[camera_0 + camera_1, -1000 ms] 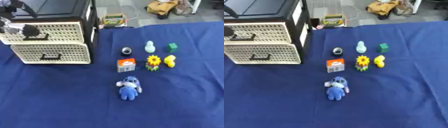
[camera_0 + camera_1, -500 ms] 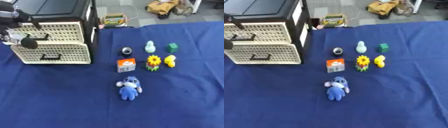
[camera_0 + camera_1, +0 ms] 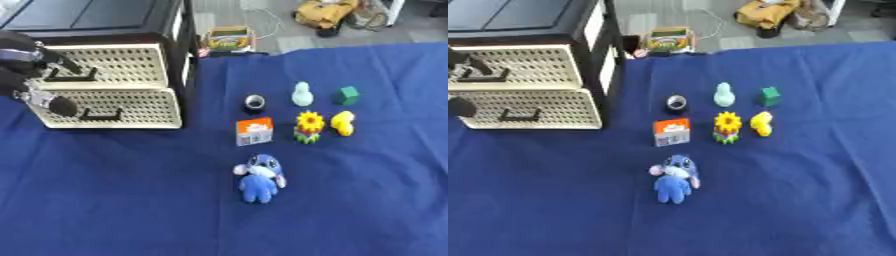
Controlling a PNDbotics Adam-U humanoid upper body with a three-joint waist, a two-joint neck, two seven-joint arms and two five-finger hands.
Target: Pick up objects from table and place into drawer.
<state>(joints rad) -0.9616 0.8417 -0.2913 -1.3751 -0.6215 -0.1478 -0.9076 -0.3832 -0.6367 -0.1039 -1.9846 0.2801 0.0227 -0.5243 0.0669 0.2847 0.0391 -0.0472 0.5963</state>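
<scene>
A black cabinet (image 3: 184,30) with two cream perforated drawers stands at the table's left. My left hand (image 3: 24,64) is at the upper drawer (image 3: 114,65), its fingers apart by the dark handle (image 3: 72,76); one fingertip hangs in front of the lower drawer (image 3: 131,107). On the blue cloth lie a blue plush toy (image 3: 260,177), an orange-and-white little box (image 3: 254,131), a sunflower toy (image 3: 308,125), a yellow duck (image 3: 342,122), a green cube (image 3: 348,95), a pale mint figure (image 3: 302,94) and a small dark ring (image 3: 255,102). My right hand shows in neither view.
Past the table's far edge, on the floor, lie a colourful box (image 3: 229,37) and a yellow-brown bag (image 3: 328,12). The blue cloth (image 3: 131,200) stretches bare across the front and the right side.
My left hand has dropped lower along the drawer fronts, one fingertip now reaching before the lower drawer. The toys have not moved.
</scene>
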